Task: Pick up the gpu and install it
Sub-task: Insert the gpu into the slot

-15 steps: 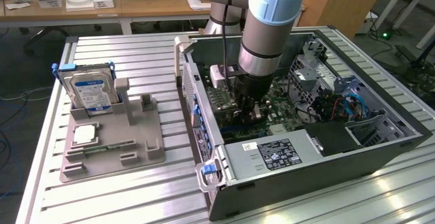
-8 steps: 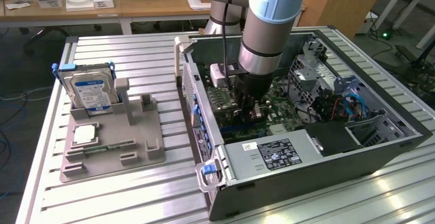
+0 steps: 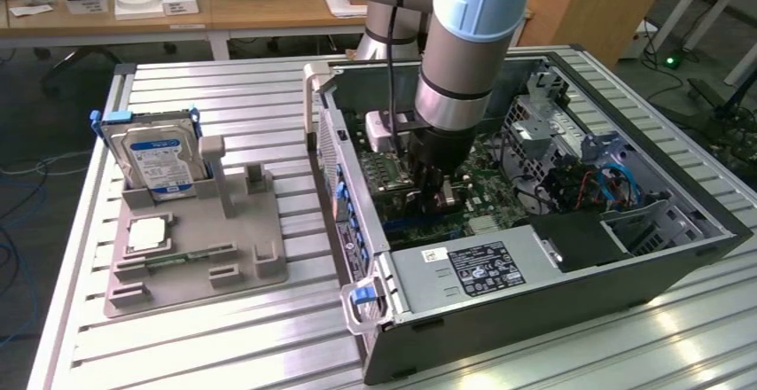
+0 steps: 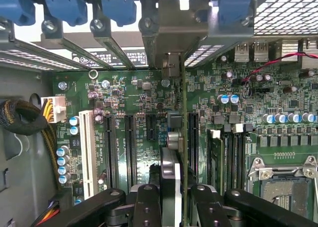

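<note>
Hand [image 4: 171, 197] clamped on gpu [image 4: 183, 137]: thin green card, edge-on, silver bracket, upright above motherboard [image 4: 134, 103].

Gripper [image 4: 171, 207] is clamping the gpu [image 4: 183, 137] edge-on, fingers [image 4: 148, 207] pressing both sides, card standing upright over the motherboard [image 4: 139, 103] w/ its metal bracket [image 4: 171, 28] sitting at the rear slot openings. Black expansion slots [image 4: 130, 147] & a white slot [image 4: 88, 152] are lying just beside it, blue clips [image 4: 64, 6] lining the case edge.
</note>
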Controlling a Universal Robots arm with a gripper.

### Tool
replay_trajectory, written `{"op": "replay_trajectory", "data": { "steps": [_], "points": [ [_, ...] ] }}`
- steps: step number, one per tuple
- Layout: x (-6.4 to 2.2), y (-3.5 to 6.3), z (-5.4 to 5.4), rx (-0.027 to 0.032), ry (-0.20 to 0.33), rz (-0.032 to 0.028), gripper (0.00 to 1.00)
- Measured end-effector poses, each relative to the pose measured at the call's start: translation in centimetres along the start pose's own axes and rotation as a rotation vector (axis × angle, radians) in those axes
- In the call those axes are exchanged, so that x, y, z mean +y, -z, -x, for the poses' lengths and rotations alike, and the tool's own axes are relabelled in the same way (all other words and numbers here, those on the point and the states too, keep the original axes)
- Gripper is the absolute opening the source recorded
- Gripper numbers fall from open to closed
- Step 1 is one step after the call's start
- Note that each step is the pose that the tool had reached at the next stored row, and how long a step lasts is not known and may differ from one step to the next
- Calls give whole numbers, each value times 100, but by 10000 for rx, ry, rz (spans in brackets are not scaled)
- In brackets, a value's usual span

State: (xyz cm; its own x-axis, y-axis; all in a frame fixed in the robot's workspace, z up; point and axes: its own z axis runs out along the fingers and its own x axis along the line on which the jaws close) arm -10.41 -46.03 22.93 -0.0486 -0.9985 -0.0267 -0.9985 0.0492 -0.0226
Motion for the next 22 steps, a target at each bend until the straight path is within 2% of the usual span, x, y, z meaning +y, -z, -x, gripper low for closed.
{"op": "replay_trajectory", "data": {
  "steps": [11,22],
  "points": [
    [17,-3,-1,0,-1,6,28],
    [18,-57,-3,0,0,6,28]
  ]
}}
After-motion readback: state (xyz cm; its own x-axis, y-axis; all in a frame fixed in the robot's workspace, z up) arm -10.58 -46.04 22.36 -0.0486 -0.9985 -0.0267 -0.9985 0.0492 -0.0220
